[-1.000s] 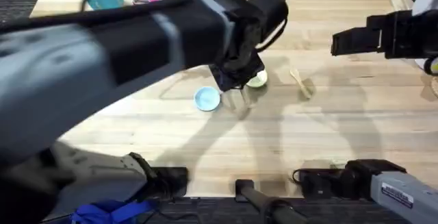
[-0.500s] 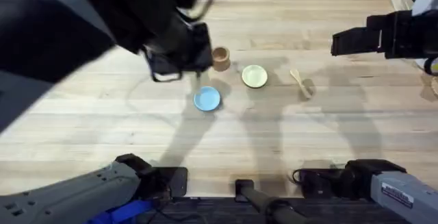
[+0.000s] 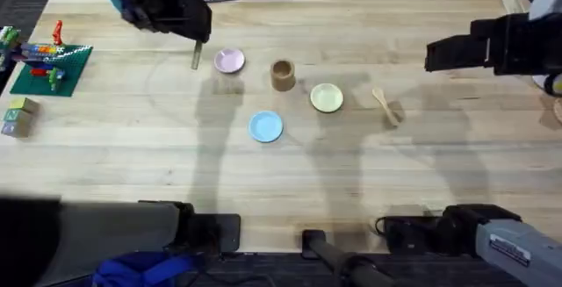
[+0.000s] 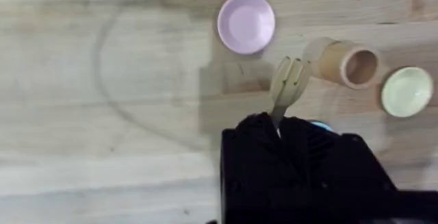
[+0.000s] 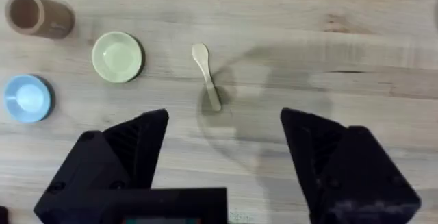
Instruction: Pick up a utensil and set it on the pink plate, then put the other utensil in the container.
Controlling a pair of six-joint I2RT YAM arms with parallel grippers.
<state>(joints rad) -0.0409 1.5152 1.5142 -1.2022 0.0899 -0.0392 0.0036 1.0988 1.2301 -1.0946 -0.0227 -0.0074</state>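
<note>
Gripping fork (image 4: 287, 87) by its handle, tines out: left gripper (image 4: 277, 125), jaws clamped on it, up over far-left table (image 3: 132, 164). Fork hanging just beside pink plate (image 3: 229, 60), not on it. Container (image 3: 282, 75) upright near plate, toward table's middle. Spoon (image 5: 206, 75) flat on bare wood, beside yellow-green plate (image 5: 118, 56); light blue plate (image 3: 265, 126) nearer the bases. Right gripper (image 5: 222, 148) jaws wide apart, above spoon, holding nothing.

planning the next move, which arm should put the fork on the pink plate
Left. Its gripper already holds the fork close beside the pink plate; the right gripper hangs open above the spoon.
</note>
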